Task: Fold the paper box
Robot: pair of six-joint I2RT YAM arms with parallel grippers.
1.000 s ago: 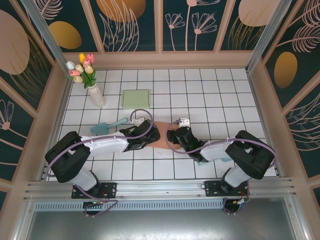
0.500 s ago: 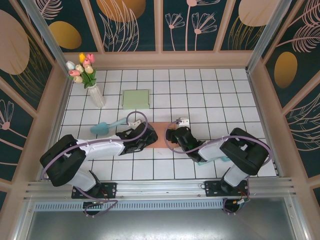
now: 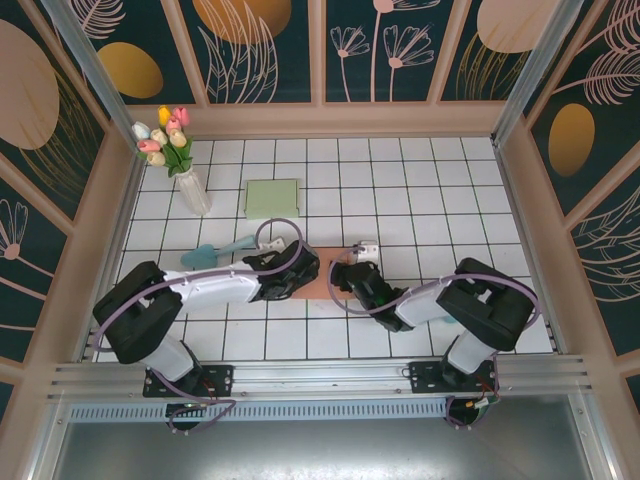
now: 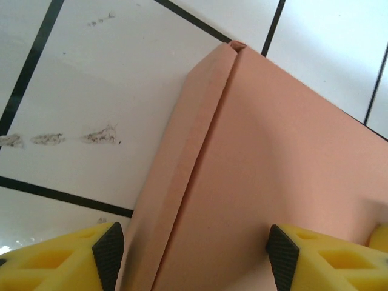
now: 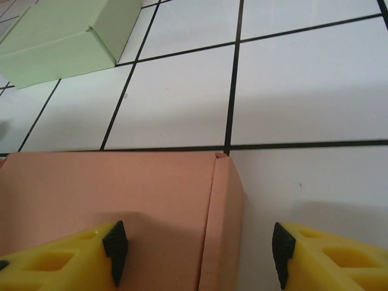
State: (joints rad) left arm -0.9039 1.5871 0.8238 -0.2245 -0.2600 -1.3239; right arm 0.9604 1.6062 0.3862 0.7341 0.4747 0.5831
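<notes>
A flat, salmon-pink paper box lies at the middle of a white-tiled bench, between two arms reaching in from either side; the left tool is released, its yellow fingers spread wide astride one folded edge strip of the box, one pad by the tile, the other over the main panel; the right tool is likewise released, straddling the opposite folded edge, one pad above cardboard, the other above bare tile; a pale green box sits farther back; a vase of tulips and a teal scoop are off to the left.
</notes>
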